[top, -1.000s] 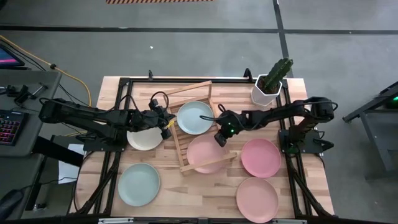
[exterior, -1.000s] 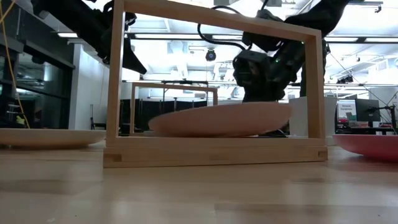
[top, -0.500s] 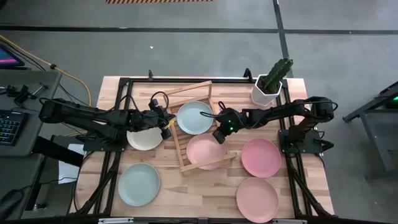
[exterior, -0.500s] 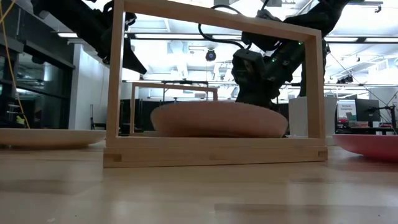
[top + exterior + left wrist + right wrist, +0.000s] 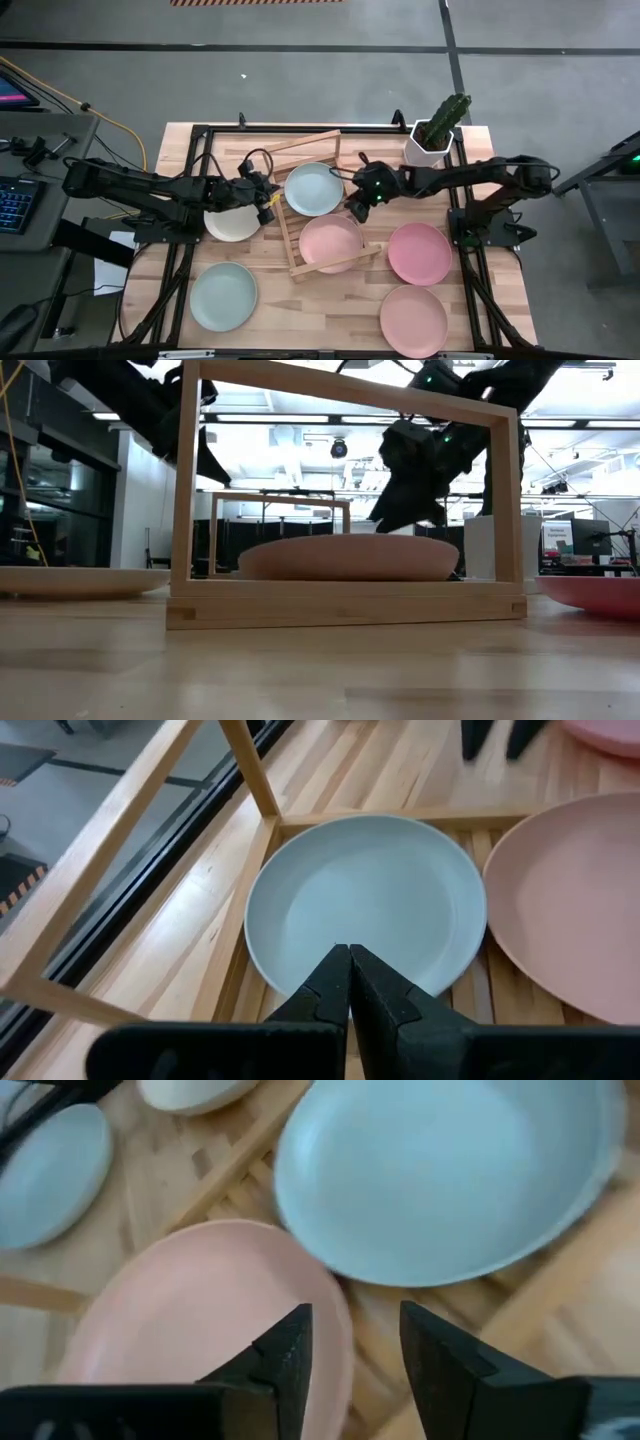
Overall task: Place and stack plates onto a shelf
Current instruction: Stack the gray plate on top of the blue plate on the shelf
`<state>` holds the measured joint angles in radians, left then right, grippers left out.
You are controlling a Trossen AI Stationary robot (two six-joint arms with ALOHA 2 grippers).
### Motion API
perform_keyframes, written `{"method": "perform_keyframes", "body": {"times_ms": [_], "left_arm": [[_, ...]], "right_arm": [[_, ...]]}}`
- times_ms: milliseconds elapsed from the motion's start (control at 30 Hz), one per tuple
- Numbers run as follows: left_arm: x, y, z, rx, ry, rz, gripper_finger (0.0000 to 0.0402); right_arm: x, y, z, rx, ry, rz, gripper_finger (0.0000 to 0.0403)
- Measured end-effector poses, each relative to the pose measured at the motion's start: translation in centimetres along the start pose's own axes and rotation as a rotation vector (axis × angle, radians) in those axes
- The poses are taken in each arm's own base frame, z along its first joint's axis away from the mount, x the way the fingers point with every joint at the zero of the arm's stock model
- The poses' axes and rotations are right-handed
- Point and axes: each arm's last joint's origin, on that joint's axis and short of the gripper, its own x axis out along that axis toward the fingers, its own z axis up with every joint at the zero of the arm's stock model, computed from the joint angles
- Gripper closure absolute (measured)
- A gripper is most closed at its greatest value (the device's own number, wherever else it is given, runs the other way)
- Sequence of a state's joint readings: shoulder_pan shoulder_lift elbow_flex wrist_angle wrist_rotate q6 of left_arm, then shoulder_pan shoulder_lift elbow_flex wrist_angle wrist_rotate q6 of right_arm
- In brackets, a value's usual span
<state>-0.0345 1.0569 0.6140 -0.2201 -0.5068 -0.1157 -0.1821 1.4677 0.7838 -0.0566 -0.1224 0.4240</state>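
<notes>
Now flat: pink plate [image 5: 331, 243] on shelf [image 5: 292, 250]

floor [image 5: 300, 90]: grey concrete, dark seam lines
desk [image 5: 40, 140]: left of table, keyboard [image 5: 15, 205], yellow cable [image 5: 100, 115]
ceiling lights [image 5: 300, 435]: bright strips
room behind: open workshop, monitor [image 5: 590, 540] at right

Two plates [image 5: 313, 189] [image 5: 332, 243] lie side by side in the shelf [image 5: 287, 238].
</notes>
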Motion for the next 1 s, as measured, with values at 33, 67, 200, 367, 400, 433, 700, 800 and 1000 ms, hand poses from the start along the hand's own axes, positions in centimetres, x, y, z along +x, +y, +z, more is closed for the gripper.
{"method": "perform_keyframes", "body": {"times_ms": [33, 67, 200, 367, 400, 433, 700, 800, 1000], "left_arm": [[0.0, 0.0, 0.0, -0.002, 0.003, 0.0, 0.0402], [0.0, 0.0, 0.0, -0.002, 0.003, 0.001, 0.0402], [0.0, 0.0, -0.1, 0.007, 0.007, -0.001, 0.0402], [0.1, -0.1, -0.1, 0.015, -0.019, -0.035, 0.0402], [0.3, -0.2, -0.3, 0.014, -0.048, -0.048, 0.0401], [0.4, -0.3, -0.7, 0.012, -0.08, -0.071, 0.0402], [-0.8, 1.4, -1.1, -0.041, -0.237, -0.148, 0.0401], [-1.3, 1.8, -1.0, -0.043, -0.256, -0.144, 0.0401], [-1.6, 1.9, -1.3, -0.034, -0.238, -0.143, 0.0401]], "right_arm": [[-0.6, 0.0, 0.1, -0.019, -0.006, -0.025, 0.027], [-1.0, 0.0, 0.2, -0.041, -0.02, -0.056, 0.0269], [-2.6, -0.3, -0.3, -0.084, -0.064, -0.135, 0.0269], [-3.6, -1.3, -2.6, -0.063, -0.084, -0.152, 0.0269], [-3.8, -1.5, -3.2, -0.057, -0.091, -0.15, 0.0269], [-4.0, -1.7, -3.7, -0.046, -0.109, -0.143, 0.0269], [-5.2, -2.1, -4.9, -0.021, -0.358, -0.026, 0.0269], [-5.4, -1.8, -4.4, -0.065, -0.453, 0.009, 0.0269], [-5.5, -1.6, -4.0, -0.096, -0.5, 0.025, 0.0269]]}}
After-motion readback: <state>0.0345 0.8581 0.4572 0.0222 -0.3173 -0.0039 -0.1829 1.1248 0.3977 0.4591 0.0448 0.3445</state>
